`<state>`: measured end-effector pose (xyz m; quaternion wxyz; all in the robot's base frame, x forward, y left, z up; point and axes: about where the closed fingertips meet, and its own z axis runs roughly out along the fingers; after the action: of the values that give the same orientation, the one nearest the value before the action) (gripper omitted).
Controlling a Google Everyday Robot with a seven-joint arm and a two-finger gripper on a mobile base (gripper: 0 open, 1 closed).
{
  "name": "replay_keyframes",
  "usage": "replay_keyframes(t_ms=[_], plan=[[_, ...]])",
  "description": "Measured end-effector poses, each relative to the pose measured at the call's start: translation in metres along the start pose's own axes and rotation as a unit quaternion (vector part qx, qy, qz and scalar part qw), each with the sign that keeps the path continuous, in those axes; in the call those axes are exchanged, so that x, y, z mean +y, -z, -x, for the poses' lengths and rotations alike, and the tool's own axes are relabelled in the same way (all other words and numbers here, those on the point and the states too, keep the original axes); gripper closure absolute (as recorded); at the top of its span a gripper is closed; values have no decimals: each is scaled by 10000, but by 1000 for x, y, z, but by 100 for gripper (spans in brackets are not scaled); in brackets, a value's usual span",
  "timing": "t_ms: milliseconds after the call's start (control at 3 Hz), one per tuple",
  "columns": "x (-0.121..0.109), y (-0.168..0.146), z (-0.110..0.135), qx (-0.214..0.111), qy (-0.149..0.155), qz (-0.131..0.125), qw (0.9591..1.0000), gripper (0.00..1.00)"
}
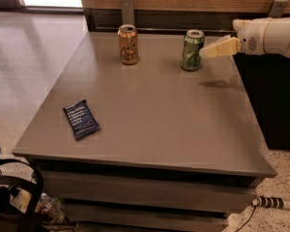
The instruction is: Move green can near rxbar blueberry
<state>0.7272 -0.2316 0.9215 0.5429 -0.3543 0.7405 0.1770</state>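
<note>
Approach: cream gripper (pixel 208 52), jaw gap untellable, nothing held, at three o'clock of slim green can (pixel 192 50); next grasp it, carry toward flat navy-blue wrapper (pixel 81 119) at seven o'clock.

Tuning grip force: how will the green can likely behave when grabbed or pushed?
The green can stands upright and slim, so a high push would probably tip it, then it could roll. Its smooth metal side may slip or dent under a squeeze. The gripper hovers beside it, above the table.
</note>
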Motion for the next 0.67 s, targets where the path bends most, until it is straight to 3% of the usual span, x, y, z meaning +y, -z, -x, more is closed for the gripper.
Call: replay_keyframes(t_ms=[333,667], plan=[[-1,-41,-13,-572,-368,300,9972,0],[1,-53,-13,-814,-468,415,9947,0]])
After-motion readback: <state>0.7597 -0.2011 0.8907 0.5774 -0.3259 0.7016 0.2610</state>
